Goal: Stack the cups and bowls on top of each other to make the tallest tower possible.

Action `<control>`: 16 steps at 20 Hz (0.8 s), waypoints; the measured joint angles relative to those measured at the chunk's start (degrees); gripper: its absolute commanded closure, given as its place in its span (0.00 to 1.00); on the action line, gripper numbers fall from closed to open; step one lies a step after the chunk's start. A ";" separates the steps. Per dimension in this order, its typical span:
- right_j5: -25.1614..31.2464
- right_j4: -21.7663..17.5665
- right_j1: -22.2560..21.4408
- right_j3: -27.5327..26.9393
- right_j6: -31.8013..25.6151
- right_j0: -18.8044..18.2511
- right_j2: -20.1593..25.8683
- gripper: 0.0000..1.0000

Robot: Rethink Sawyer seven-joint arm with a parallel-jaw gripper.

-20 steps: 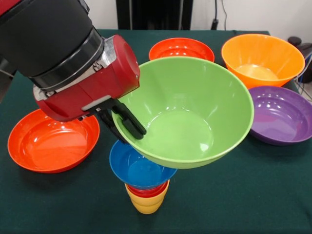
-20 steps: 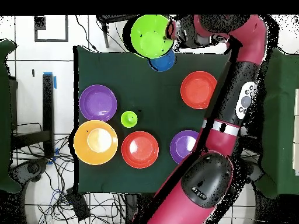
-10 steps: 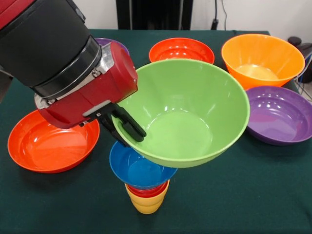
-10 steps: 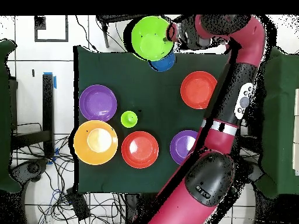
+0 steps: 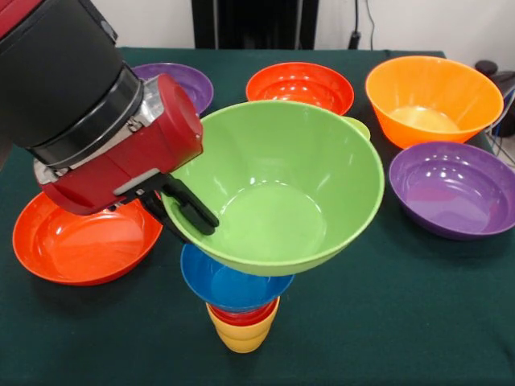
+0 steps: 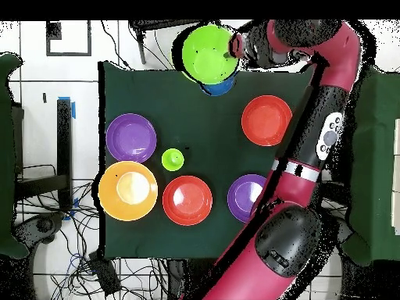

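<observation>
Tool (image 5: 183,215) fingers pinch the rim of the green bowl (image 5: 273,185), one inside and one outside, on the side facing the arm. That bowl hangs tilted over the tower (image 5: 237,301), its base just above the blue bowl (image 5: 233,283); I cannot tell whether they touch. Blue sits on the red cup (image 5: 241,315), nested in the yellow cup (image 5: 240,334). Green's centre lies a little off the stack's axis, away from the tool, so I judge it needs levelling and centring before release. Other bowls lie around on the worktop (image 5: 418,322), some close together.
</observation>
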 measured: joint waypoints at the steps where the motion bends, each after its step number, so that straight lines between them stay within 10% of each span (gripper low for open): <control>1: 0.24 -0.75 0.06 -0.20 -0.49 -0.17 0.67 1.00; 16: 2.26 -10.53 1.61 -2.59 -6.66 -0.66 10.77 1.00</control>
